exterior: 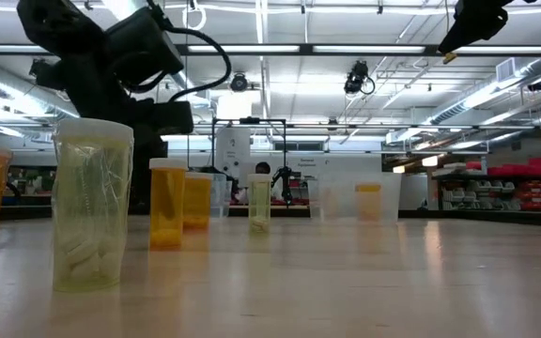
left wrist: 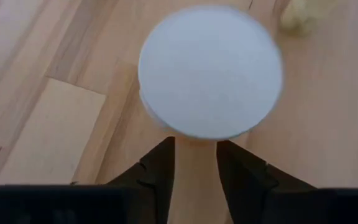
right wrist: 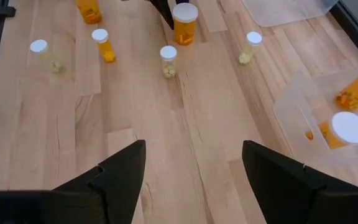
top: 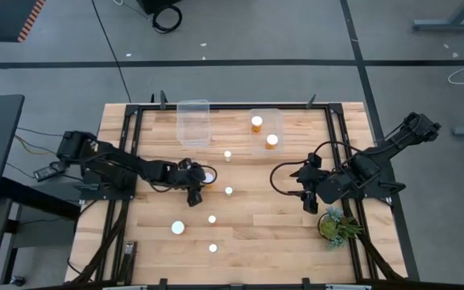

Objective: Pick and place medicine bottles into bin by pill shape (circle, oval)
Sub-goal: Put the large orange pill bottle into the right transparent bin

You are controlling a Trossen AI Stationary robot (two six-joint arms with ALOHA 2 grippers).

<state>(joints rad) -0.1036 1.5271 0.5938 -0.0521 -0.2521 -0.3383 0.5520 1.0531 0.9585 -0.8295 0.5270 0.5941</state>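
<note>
Beneath left gripper [top: 199, 187], white-capped bottle [left wrist: 210, 71].

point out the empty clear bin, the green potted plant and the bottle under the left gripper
Empty clear bin [top: 193, 122]: high view, its bare floor.
Green potted plant [top: 337, 225]: high view, its leaves.
Bottle under the left gripper [left wrist: 210, 71]: left wrist view, its white cap.

Two bottles [top: 257, 123] in right bin [top: 277, 115]; left bin [top: 192, 122] beside it.

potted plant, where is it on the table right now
In the high view the potted plant stands near the table's front right corner, just in front of the right gripper.
</note>
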